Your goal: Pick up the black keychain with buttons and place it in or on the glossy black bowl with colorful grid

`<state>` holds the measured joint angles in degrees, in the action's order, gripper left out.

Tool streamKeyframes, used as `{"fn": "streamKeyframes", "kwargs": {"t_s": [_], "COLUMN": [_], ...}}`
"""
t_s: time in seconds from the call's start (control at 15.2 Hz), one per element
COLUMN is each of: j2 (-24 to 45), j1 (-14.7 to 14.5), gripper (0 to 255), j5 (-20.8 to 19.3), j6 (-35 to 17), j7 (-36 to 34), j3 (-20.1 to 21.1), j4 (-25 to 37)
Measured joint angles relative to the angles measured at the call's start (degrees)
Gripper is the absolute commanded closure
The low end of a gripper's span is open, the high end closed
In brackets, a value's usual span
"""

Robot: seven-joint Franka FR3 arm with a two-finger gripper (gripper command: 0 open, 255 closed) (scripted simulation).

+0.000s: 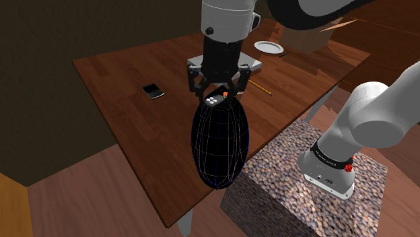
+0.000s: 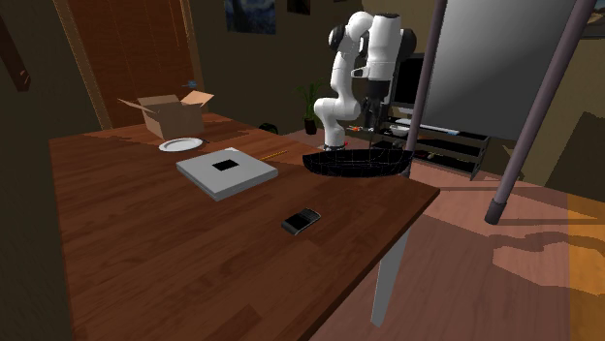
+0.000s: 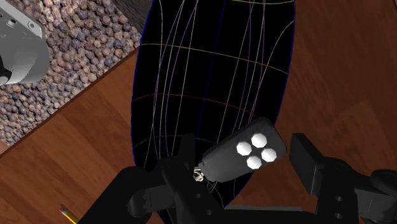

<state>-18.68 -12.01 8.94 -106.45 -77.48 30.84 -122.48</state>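
Black keychain is above the gridded bowl.

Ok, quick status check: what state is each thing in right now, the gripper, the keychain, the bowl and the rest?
gripper: open, above the bowl.
keychain: between the fingers, not clasped, buttons up.
bowl: upright, nothing lying in it.
cardboard box: flaps open.
phone: lying flat, screen dark.
plate: empty.
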Motion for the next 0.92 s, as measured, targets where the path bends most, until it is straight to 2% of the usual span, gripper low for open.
{"fn": "streamKeyframes", "kwargs": {"t_s": [0.92], "j2": [2.15], "j1": [-0.23], "gripper": [255], "j5": [-0.01], "j6": [-10.87], "j7": [-0.63], "j3": [1.69], "j4": [-8.90]}}
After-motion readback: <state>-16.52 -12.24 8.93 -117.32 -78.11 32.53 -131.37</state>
